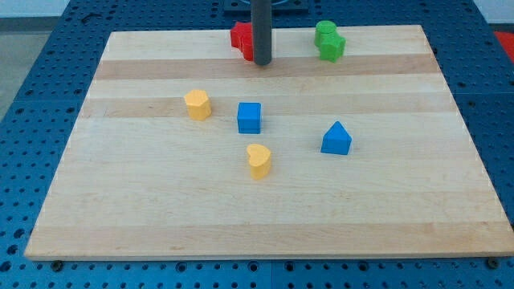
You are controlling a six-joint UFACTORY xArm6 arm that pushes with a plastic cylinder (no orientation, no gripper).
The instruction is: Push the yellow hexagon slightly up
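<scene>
My rod comes straight down from the view's top, upright and dark grey — its upper part cut off by the frame edge. My tip [262, 62] sits low near the view's top, a little left of centre.

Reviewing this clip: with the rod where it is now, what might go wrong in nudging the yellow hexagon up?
1. My tip sits near the view's top beside the red block, above the yellow hexagon; approaching directly could push it down.
2. Circling below, it may clip the blue cube.
3. The yellow heart could be mistaken for the target.
</scene>
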